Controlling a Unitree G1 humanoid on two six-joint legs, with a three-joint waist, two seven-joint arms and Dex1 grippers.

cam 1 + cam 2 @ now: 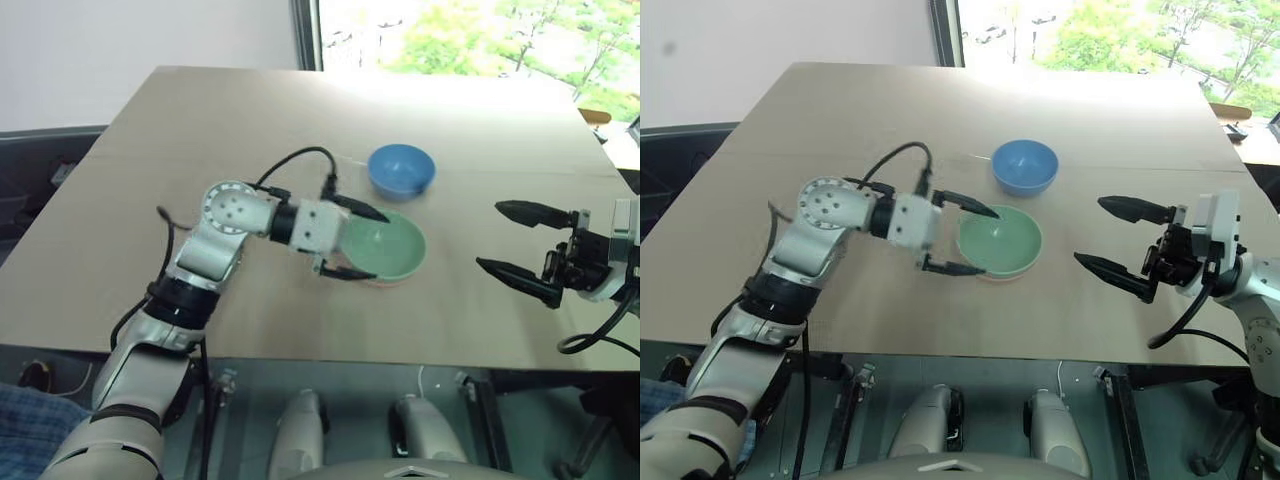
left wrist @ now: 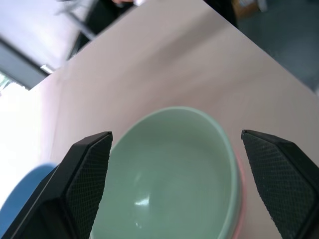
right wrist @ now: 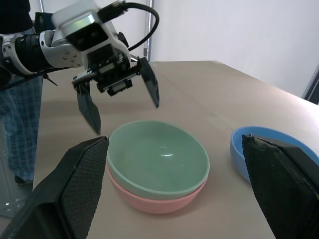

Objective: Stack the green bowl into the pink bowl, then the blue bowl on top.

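Observation:
The green bowl [image 1: 383,247] sits nested inside the pink bowl [image 3: 159,200] at the middle of the table; only a thin pink rim [image 2: 240,199] shows beneath it. Just behind the pair rests the blue bowl [image 1: 401,169], upright and on its own. My left gripper [image 1: 352,241] is open at the green bowl's left side, its two fingers spread on either side of the rim and holding nothing. Off to the right my right gripper [image 1: 515,241] hangs open and empty above the table, well apart from the bowls.
The bowls stand on a tan table [image 1: 250,130] whose front edge runs just below both arms. A person in checked trousers [image 3: 20,129] stands beside the table on my left. A window lies beyond the far edge.

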